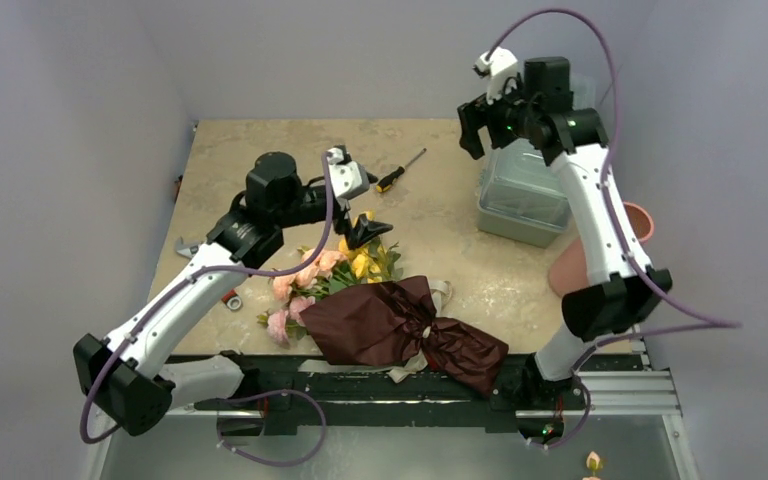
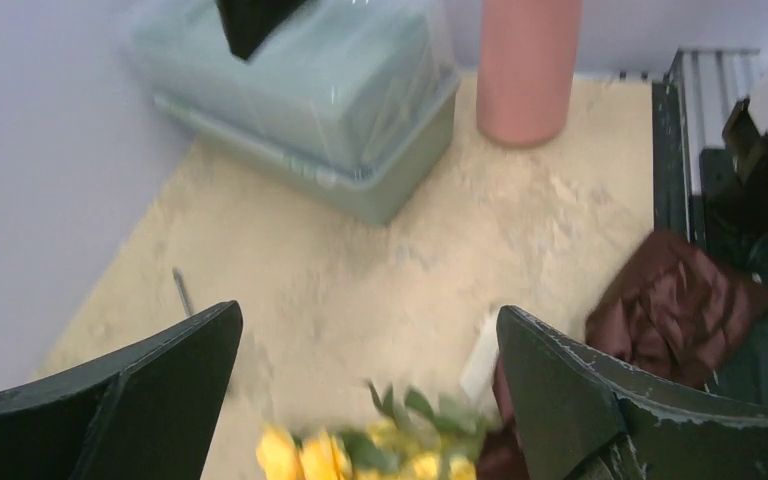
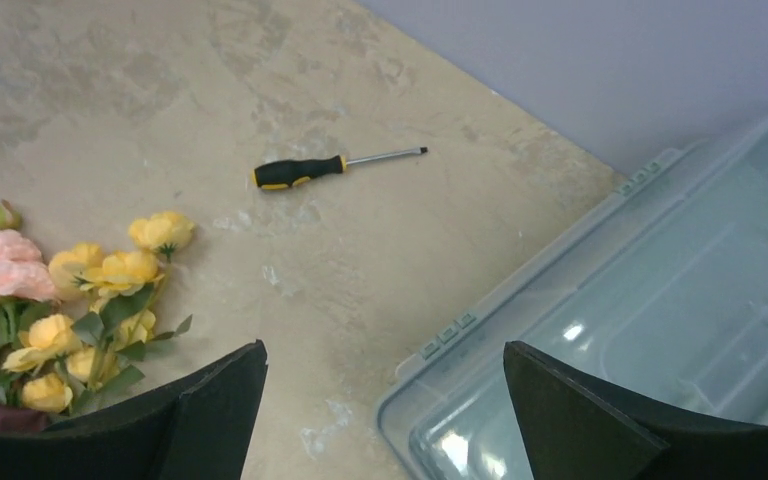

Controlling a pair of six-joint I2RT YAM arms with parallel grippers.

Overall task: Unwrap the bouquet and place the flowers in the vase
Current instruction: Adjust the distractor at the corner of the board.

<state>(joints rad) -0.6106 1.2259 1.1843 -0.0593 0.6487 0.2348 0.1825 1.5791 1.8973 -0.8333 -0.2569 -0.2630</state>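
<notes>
This is a robotics lab test cell. Plain grey-lilac walls [image 1: 60,150] box in a small beige stone-look table [image 1: 260,160] on three sides. Along the bottom of the frame an aluminium rail [image 1: 620,385] carries the left arm [image 1: 175,310] and the right arm [image 1: 590,200], both trailing purple cables [image 1: 610,60]. Various things lie mid-frame: a bouquet [image 1: 400,325], a screwdriver [image 1: 400,172] and a clear plastic box [image 1: 520,195].
</notes>
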